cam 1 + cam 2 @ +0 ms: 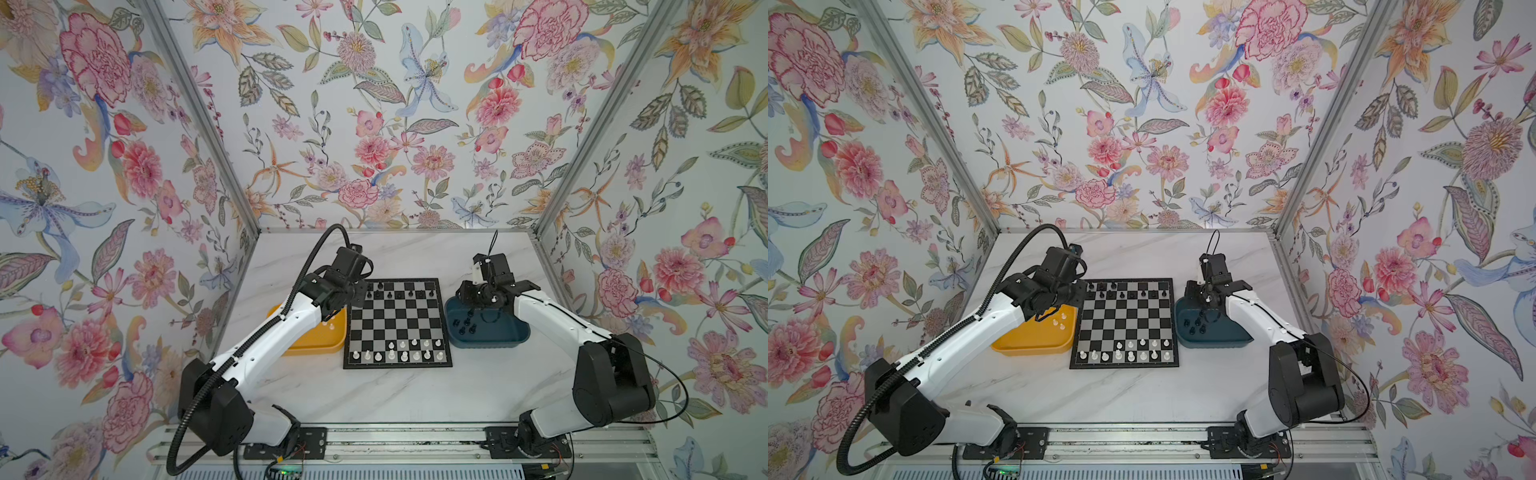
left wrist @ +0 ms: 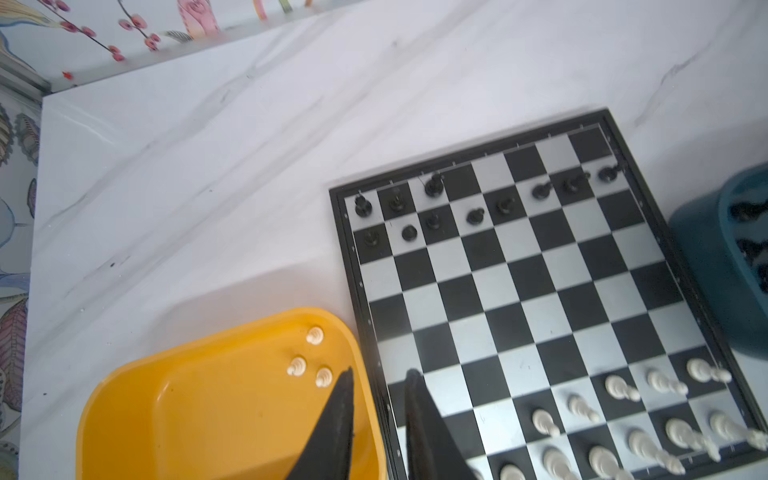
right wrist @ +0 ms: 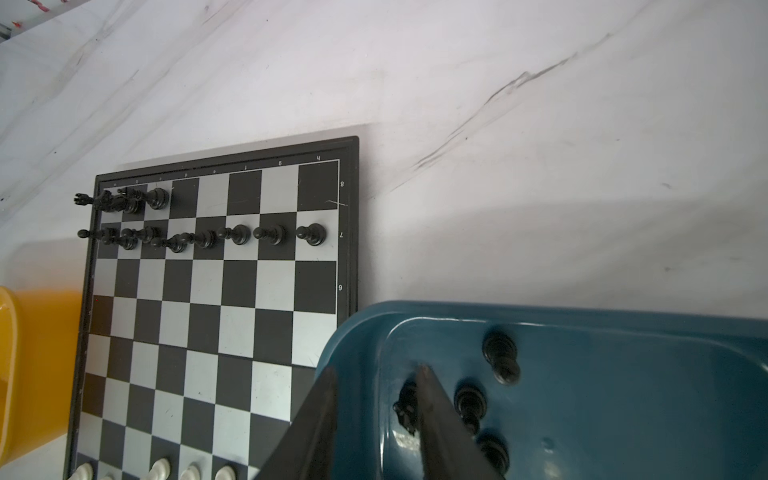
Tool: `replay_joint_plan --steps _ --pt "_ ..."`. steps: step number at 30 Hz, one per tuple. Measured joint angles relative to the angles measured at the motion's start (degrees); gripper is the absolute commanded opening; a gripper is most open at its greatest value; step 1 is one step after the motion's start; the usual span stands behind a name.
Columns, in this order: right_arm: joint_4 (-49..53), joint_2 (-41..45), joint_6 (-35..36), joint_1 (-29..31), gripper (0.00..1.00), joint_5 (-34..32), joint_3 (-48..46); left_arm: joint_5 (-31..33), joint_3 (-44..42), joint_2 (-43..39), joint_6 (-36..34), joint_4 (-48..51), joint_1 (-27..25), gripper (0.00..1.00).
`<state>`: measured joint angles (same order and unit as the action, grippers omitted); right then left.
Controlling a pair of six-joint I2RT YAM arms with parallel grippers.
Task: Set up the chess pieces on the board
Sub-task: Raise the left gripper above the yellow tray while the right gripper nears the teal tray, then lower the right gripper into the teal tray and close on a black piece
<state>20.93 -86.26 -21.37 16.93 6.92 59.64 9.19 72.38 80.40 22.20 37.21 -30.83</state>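
Observation:
The board [image 1: 398,324] lies mid-table, shown in both top views. Black chess pieces [image 1: 390,294] fill much of its two far rows, and white ones [image 1: 403,351] stand on the two near rows. Three white pieces [image 2: 297,365] rest in the yellow tray [image 2: 187,407]. Several black pieces [image 3: 469,401] lie in the dark blue tray [image 3: 582,395]. My left gripper [image 2: 378,382] hangs open over the yellow tray's rim beside the board, holding nothing. My right gripper [image 3: 376,370] is open above the blue tray's near-board end, with one black piece [image 3: 405,405] beside its finger.
The yellow tray [image 1: 316,349] touches the board's left edge and the blue tray [image 1: 498,336] its right edge. Floral walls close in the marble table on three sides. Both arms reach in from the front rail.

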Motion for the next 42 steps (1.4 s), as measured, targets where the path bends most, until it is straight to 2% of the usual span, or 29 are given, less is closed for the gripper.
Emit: replay_joint_plan --steps 3,6,9,13,23,33,42 --pt "2.1 1.3 0.2 -1.2 0.35 -0.9 1.2 0.0 -1.5 -2.4 -1.9 -6.1 4.5 0.26" --pt "4.2 2.4 0.2 -2.4 0.35 -1.7 1.8 0.1 -4.6 -7.5 -3.8 -12.0 8.1 0.34" --pt "7.1 2.6 0.8 -3.5 0.35 -2.8 3.0 0.3 -8.2 -12.7 -5.8 -18.7 10.1 0.43" --pt "11.0 2.6 1.6 -4.5 0.35 -4.1 5.0 0.1 -13.4 -16.8 -7.6 -27.6 12.2 0.48" --pt "17.5 0.6 2.1 -5.1 0.36 -5.9 7.5 -0.4 -17.1 -11.7 -8.7 -37.9 17.6 0.53" --pt "21.5 0.2 0.5 -5.1 0.36 -5.9 6.5 -6.0 -22.2 -9.1 -8.7 -47.2 22.4 0.53" --pt "22.2 -2.3 -1.1 -3.7 0.34 -5.4 5.8 -8.0 -23.7 -7.6 -8.7 -51.1 24.2 0.53"
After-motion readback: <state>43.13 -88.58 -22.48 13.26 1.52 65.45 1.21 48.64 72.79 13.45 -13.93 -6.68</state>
